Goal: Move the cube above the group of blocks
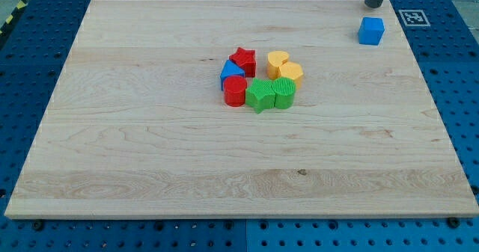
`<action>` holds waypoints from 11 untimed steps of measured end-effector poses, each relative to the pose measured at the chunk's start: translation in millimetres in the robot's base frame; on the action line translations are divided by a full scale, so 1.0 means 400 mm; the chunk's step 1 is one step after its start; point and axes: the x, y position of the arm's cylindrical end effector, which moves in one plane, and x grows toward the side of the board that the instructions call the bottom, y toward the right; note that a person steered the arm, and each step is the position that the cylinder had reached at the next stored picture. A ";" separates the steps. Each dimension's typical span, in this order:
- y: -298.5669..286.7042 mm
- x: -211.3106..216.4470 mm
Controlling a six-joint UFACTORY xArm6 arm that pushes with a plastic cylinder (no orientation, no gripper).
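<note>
Wooden board (150,162): eight blocks, one rod.
One blue cube (371,31), top right, apart from my tip (373,6) just above it; central cluster: two red, two yellow, two green, one blue; rod grips nothing.

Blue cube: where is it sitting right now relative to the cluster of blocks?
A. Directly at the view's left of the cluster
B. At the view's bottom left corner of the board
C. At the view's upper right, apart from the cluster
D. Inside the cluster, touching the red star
C. The blue cube sits alone near the board's upper right corner, just below my tip, well clear of the cluster around the red star.
</note>
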 end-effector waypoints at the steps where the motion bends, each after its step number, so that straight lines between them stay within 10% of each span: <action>1: 0.075 0.009; 4: 0.012 0.203; 11: -0.258 0.248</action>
